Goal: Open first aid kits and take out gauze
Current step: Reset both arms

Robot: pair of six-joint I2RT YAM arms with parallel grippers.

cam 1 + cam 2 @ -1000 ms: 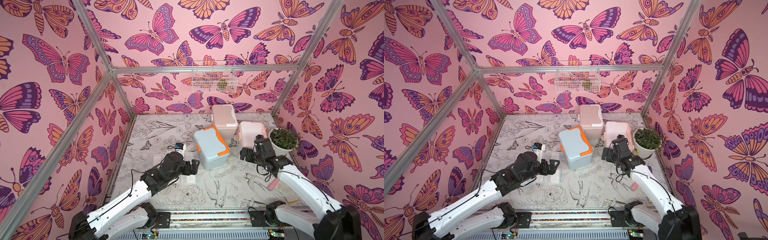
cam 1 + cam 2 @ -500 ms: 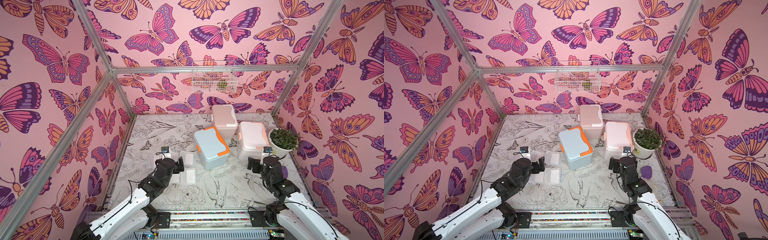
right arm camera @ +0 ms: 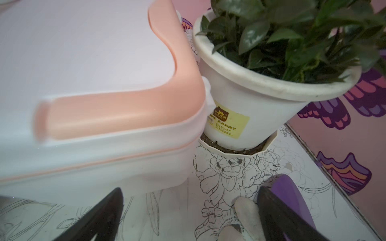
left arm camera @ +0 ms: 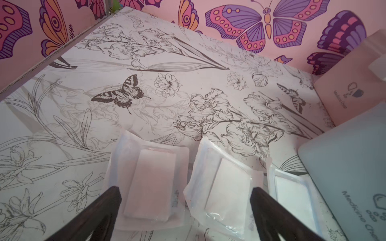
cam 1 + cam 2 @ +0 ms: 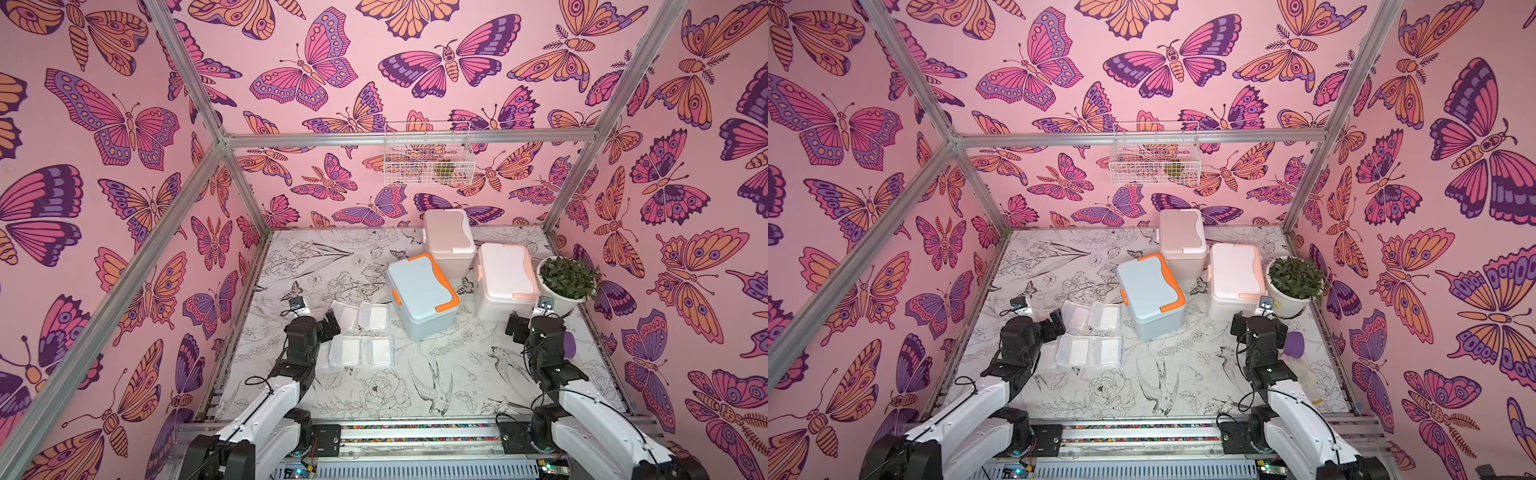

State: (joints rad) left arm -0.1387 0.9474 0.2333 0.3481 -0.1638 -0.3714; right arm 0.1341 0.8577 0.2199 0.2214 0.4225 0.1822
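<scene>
Gauze packets [image 5: 376, 319] lie beside left claw [image 4: 184, 188] (jaws spread, empty).

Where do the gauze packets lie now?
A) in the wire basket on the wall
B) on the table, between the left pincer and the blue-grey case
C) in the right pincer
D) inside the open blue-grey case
B: the gauze packets lie flat on the table, just ahead of the open left pincer and beside the closed blue-grey case.
</scene>
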